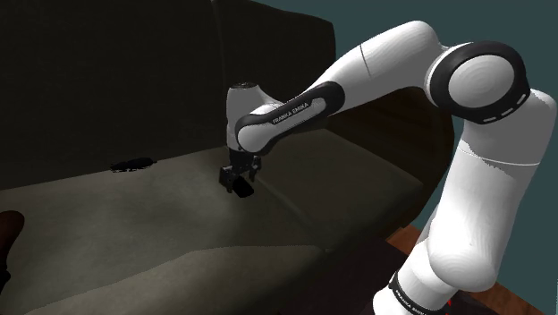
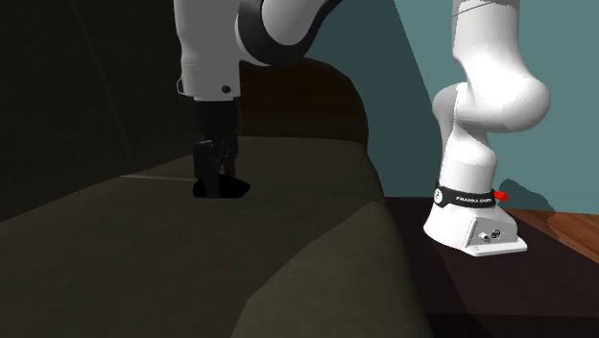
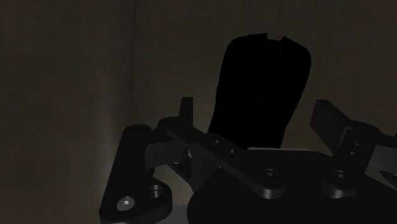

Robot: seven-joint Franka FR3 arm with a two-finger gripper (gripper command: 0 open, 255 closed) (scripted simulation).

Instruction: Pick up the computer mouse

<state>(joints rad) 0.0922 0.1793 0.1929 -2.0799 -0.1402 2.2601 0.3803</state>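
Black computer mouse (image 3: 261, 89) sat on the dark sofa (image 1: 107, 224) seat, a bit left of center in the shoulder view, right under the tool (image 1: 240, 188). Tool was released, fingers (image 3: 186, 114) spread either side of the mouse, not squeezing it.

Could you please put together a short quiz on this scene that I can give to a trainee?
1. True or false: the black mouse hangs in the air, clear of the dark sofa seat.
2. The fingers of the gripper are: A) shut and meeting; B) apart, over the mouse; C) clasped on a cushion.
3. Fill in: the wall behind the sofa seat is coloured ___.
Key: 1 false, the mouse lies on the seat under the gripper. 2 B. 3 teal.
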